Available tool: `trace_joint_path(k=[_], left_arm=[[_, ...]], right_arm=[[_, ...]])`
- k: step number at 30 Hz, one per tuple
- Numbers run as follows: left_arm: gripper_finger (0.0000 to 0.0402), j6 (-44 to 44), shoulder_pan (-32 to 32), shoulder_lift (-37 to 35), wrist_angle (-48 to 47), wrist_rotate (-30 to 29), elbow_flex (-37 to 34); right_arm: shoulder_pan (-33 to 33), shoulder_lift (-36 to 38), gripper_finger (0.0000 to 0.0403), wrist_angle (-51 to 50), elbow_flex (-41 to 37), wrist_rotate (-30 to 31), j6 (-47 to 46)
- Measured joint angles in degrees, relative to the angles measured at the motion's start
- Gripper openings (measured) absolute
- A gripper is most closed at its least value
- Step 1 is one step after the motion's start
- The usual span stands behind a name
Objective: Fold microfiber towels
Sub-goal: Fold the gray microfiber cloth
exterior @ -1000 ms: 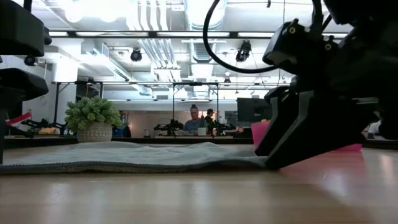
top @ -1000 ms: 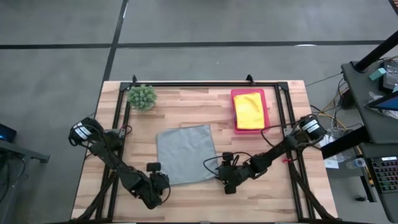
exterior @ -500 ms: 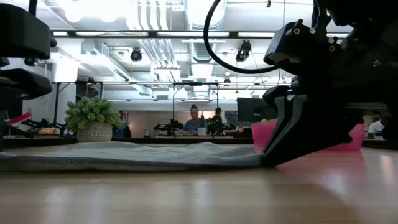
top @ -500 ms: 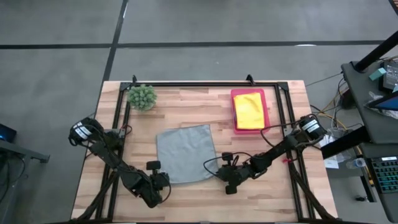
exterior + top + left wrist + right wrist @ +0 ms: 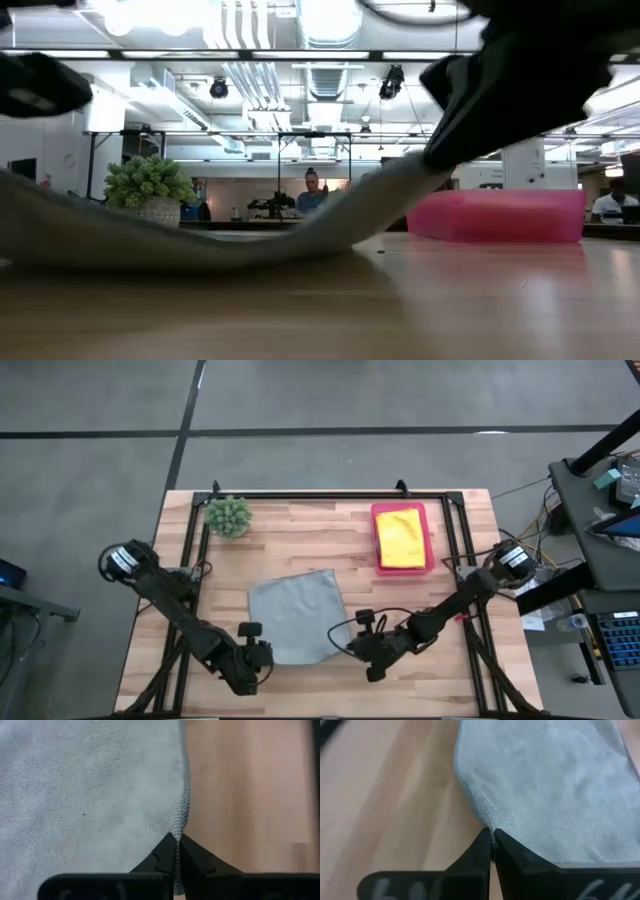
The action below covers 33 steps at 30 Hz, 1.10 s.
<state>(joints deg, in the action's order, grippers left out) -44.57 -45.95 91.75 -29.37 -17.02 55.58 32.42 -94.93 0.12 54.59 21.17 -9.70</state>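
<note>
A grey microfiber towel (image 5: 295, 612) lies in the middle of the table, its far part flat on the wood and its near edge raised. My left gripper (image 5: 264, 654) is shut on its near left corner and my right gripper (image 5: 347, 647) on its near right corner. In the low view the towel (image 5: 200, 240) sags between the two raised corners and its middle rests on the table. A yellow towel (image 5: 400, 537) lies folded in the pink tray (image 5: 378, 540) at the far right. My left gripper pinches the grey towel's near left corner (image 5: 179, 826) between its two fingers (image 5: 162, 855), slanting down from the near side. That corner (image 5: 12, 185) is lifted off the table and the cloth slopes down from it. My right gripper pinches the near right corner (image 5: 486, 821) between its two fingers (image 5: 507, 852), slanting down from the near right. The corner (image 5: 415, 175) hangs clear of the table, and the cloth runs down from it, fairly taut, to the wood.
A spiky green plant (image 5: 228, 516) in a pot stands at the far left. A black frame (image 5: 330, 494) runs along the table's far and side edges. Bare wood shows near the front edge (image 5: 310, 690). People (image 5: 312, 190) are far off in the room behind.
Both grippers have risen with the grey towel's two near corners. The near edge has lifted off the table and moved a little toward the near side, sagging in the middle, while the far part has stayed flat.
</note>
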Motion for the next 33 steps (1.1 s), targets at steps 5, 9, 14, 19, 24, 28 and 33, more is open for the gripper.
trace_joint_path(k=[5,9,14,19,24,28,33], left_arm=[[0.0001,0.0,-0.1,-1.9,-0.1,4.6,1.5],[0.0001,0.0,0.2,-3.7,-3.8,5.0,2.3],[0.0001,-0.1,1.4,-4.3,-11.8,4.8,2.1],[0.0001,0.0,4.0,-4.6,-21.1,1.6,2.1],[0.0001,3.5,7.6,-4.7,-25.5,0.9,2.1],[0.0001,8.1,10.7,-4.7,-25.7,-0.3,2.1],[0.0001,13.4,14.8,-4.7,-27.6,-1.5,1.7]], right_arm=[[1.0,1.1,0.0009,-9.1,3.9,-0.1,-0.8],[0.5,1.2,0.0009,-13.7,7.0,0.0,0.0],[-1.9,1.1,0.0009,-15.2,7.9,2.3,3.8],[-6.0,1.2,0.0009,-15.3,7.7,3.5,7.9],[-10.6,1.2,0.0009,-15.5,7.5,3.8,10.9],[-13.4,1.2,0.0009,-15.5,7.5,4.6,13.2],[-16.5,1.2,0.0009,-16.0,7.5,4.6,14.3]])
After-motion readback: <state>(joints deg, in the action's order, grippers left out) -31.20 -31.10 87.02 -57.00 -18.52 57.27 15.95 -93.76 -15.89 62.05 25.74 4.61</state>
